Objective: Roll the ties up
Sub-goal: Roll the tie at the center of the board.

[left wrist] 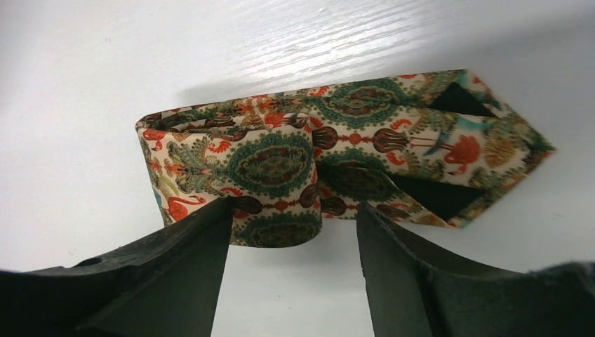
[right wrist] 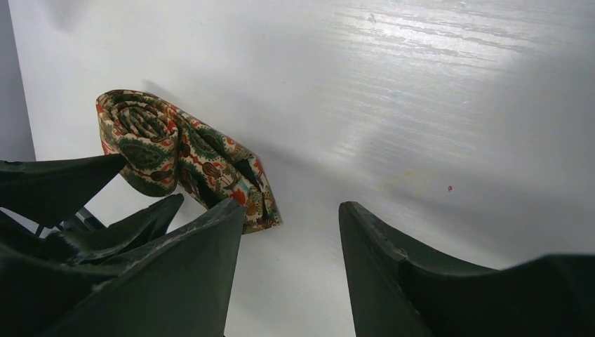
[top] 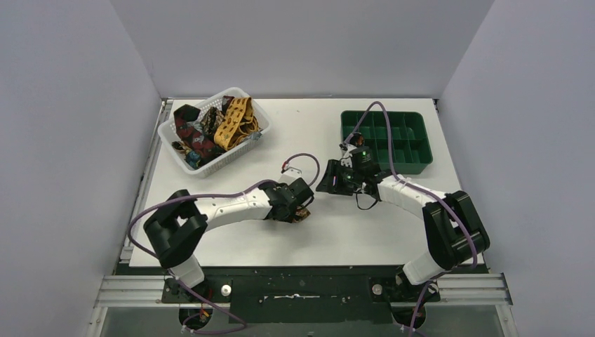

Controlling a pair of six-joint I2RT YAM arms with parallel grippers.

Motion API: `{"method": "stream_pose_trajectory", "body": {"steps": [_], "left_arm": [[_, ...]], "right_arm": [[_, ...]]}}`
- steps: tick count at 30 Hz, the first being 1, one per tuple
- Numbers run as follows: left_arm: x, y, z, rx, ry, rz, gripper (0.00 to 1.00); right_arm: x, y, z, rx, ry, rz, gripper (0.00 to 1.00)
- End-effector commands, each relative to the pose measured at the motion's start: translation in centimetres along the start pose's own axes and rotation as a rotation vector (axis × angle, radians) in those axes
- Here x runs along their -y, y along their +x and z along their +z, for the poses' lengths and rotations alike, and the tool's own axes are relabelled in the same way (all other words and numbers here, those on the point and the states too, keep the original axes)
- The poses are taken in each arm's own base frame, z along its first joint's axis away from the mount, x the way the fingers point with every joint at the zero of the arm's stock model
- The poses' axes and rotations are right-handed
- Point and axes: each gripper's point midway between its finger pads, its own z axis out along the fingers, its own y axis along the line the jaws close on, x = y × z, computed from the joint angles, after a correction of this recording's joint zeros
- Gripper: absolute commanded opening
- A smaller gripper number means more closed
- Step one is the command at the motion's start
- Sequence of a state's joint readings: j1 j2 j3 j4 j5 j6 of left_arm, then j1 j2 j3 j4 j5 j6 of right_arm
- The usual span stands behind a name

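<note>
Closest in, the left gripper sits low over the table with its jaws parted. One finger touches the lower edge of the rolled tie and the other stands just clear of it, so this looks like a loose straddle, not a clamp. The coil lies on its side mid-table, and its pointed tail trails flat off to one side, unwound.

Just beside it, the right gripper is unclenched too, with only bare table between its fingers and the roll off to its side.

The job now, by my reading, is to finish this roll tidily. The coil looks springy and loosely wound, so any lift should pinch it across its flat faces, square and centred. The free tail needs wrapping round or tucking under first. A grip near the edge could let the inner turns telescope out.

Further back, the white basket at the far left holds the other ties in a heap. The green tray waits at the far right, probably for finished rolls.
</note>
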State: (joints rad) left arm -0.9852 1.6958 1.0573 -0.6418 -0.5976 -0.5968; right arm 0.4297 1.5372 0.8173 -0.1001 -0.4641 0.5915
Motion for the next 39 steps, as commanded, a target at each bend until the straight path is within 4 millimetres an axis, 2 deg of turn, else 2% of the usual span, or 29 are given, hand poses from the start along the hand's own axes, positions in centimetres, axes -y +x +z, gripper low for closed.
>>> {"method": "stream_pose_trajectory", "body": {"steps": [1, 5, 6, 9, 13, 16, 20, 23, 26, 30, 32, 33, 34, 36, 39], "left_arm": [[0.5, -4.2, -3.5, 0.1, 0.164, -0.14, 0.65], [-1.1, -6.4, -5.8, 0.176, 0.276, -0.265, 0.7], [-2.0, -7.2, -6.5, 0.208, 0.31, -0.318, 0.71], [-4.4, -7.2, -6.8, 0.246, 0.371, -0.435, 0.75], [-7.7, -5.1, -5.6, 0.229, 0.371, -0.591, 0.78], [-9.4, -3.2, -4.8, 0.197, 0.372, -0.684, 0.78], [-11.3, -0.8, -3.5, 0.167, 0.359, -0.818, 0.8], [-12.1, 0.3, -3.1, 0.155, 0.383, -0.903, 0.81], [-12.5, 1.0, -3.0, 0.158, 0.41, -0.957, 0.85], [-13.3, 1.6, -2.9, 0.174, 0.408, -0.994, 0.94], [-13.5, 1.8, -2.9, 0.18, 0.409, -1.005, 0.96], [-13.5, 1.8, -2.8, 0.179, 0.413, -1.011, 0.96], [-13.5, 1.8, -2.8, 0.18, 0.42, -1.013, 0.96], [-13.4, 1.9, -2.7, 0.176, 0.43, -1.02, 0.97], [-13.4, 2.0, -2.4, 0.165, 0.428, -1.027, 0.97]], "right_arm": [[-2.1, -2.6, -1.5, 0.085, -0.061, -0.032, 0.55], [-3.5, -3.1, -1.4, 0.09, -0.131, -0.015, 0.57], [-4.1, -3.3, -1.3, 0.094, -0.159, -0.015, 0.58], [-6.3, -3.6, -1.0, 0.097, -0.258, -0.026, 0.59], [-9.8, -3.4, -0.1, 0.113, -0.311, -0.174, 0.65], [-12.2, -3.5, 0.8, 0.133, -0.281, -0.388, 0.83], [-14.1, -3.6, 2.2, 0.224, -0.286, -0.638, 1.0], [-15.0, -3.2, 3.2, 0.269, -0.259, -0.828, 1.0], [-15.5, -4.0, 3.4, 0.298, -0.195, -0.876, 1.0], [-15.8, -7.0, 1.2, 0.447, -0.078, -0.78, 1.0], [-14.1, -8.8, 0.6, 0.526, 0.007, -0.637, 1.0], [-13.4, -9.0, 0.9, 0.513, 0.006, -0.594, 1.0], [-13.2, -9.0, 1.4, 0.456, -0.076, -0.605, 1.0], [-14.2, -7.3, 2.6, 0.319, -0.253, -0.593, 1.0], [-16.7, -3.6, 3.7, 0.253, -0.392, -0.785, 1.0]]}}
